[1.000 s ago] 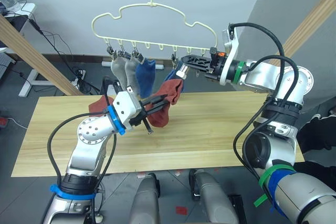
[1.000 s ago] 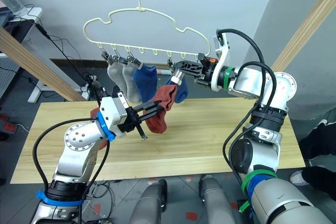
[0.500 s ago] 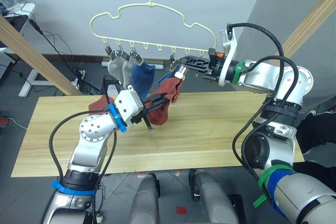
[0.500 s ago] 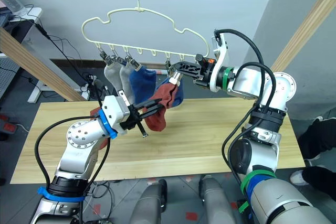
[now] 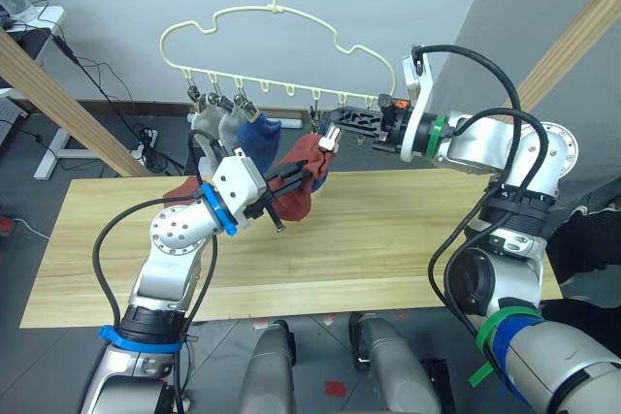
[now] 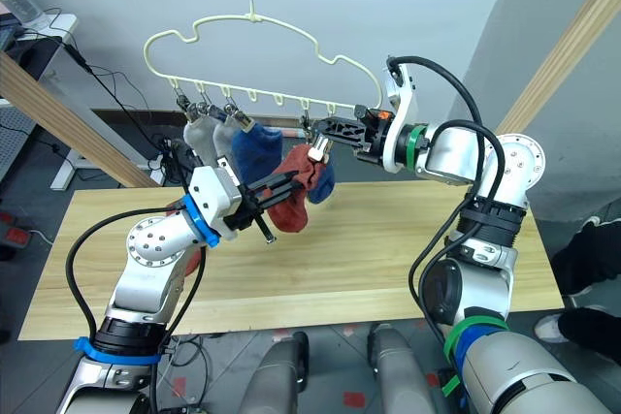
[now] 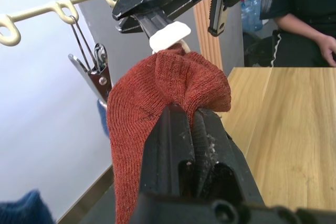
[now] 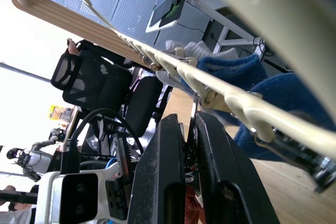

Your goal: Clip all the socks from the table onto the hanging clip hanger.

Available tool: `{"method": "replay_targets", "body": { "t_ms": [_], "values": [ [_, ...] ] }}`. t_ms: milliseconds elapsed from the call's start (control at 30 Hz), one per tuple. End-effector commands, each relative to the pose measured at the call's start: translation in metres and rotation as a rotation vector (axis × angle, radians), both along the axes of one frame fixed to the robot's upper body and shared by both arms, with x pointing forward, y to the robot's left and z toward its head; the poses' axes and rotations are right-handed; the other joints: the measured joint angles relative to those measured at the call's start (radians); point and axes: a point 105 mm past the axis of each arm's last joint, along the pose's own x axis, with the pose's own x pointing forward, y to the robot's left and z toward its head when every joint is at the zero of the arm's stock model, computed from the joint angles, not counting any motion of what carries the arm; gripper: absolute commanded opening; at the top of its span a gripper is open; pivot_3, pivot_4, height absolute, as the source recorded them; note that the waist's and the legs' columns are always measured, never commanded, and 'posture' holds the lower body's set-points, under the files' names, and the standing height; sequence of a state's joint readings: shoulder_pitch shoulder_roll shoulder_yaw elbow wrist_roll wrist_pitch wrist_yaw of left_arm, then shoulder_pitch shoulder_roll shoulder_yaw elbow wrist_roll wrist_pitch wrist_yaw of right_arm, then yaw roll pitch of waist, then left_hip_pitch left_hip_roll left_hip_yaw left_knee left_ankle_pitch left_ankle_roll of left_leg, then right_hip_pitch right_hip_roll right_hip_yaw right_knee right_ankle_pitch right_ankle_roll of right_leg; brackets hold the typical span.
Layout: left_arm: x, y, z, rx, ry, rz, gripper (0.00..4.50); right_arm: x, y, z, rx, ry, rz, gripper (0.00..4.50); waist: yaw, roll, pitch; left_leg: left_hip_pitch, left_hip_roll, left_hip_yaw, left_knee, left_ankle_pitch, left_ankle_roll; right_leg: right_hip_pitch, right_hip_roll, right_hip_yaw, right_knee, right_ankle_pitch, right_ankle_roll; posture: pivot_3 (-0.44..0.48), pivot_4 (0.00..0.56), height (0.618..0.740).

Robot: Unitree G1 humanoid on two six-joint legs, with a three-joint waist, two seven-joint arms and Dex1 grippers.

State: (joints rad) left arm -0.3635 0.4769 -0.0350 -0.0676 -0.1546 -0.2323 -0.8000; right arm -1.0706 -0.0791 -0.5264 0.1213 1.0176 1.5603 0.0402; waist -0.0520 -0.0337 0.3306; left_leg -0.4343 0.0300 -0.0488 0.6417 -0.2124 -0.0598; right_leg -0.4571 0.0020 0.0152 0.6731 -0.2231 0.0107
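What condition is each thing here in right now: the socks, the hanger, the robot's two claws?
Grey socks: clipped, hanging.
Blue socks: clipped, hanging.
Red sock: held up to a clip.
Second red sock: lying on the table.
Hanger: hanging by its hook.
Left gripper: shut on the red sock.
Right gripper: squeezing a clip.

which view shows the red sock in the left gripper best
The left wrist view: the rust-red sock sits large, pinched between the left gripper fingers just below a clip. Both eye views show it small, draped between the two arms. The right wrist view shows a sliver of it.
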Motion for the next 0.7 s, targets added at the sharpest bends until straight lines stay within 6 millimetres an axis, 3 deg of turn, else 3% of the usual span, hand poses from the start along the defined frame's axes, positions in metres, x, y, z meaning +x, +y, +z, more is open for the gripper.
{"method": "replay_targets", "body": {
  "t_ms": [33,200,700],
  "values": [
    [-0.0119,-0.0026,0.0104,-0.017,-0.059,-0.046,0.04,-0.0003,-0.0032,0.0048,0.0,-0.032,-0.01,0.03,0.0,0.0,0.0,0.0,0.0,0.0,0.0,0.0,0.0,0.0,0.0,0.0,0.0,0.0,0.0,-0.024,0.317,0.74],
    [-0.0194,-0.0041,0.0073,-0.003,-0.06,-0.075,0.04,0.0038,-0.0059,0.0058,0.0,-0.03,-0.027,0.03,0.0,0.0,0.0,0.0,0.0,0.0,0.0,0.0,0.0,0.0,0.0,0.0,0.0,0.0,0.0,-0.022,0.317,0.74],
    [-0.0116,-0.0019,0.011,0.006,-0.088,-0.026,0.04,-0.0046,0.0018,0.0039,-0.002,-0.029,0.03,0.03,0.001,0.0,0.0,0.0,0.0,0.0,0.0,0.0,0.0,0.0,0.0,0.0,0.0,0.0,0.0,-0.012,0.313,0.74]
  ]
}}
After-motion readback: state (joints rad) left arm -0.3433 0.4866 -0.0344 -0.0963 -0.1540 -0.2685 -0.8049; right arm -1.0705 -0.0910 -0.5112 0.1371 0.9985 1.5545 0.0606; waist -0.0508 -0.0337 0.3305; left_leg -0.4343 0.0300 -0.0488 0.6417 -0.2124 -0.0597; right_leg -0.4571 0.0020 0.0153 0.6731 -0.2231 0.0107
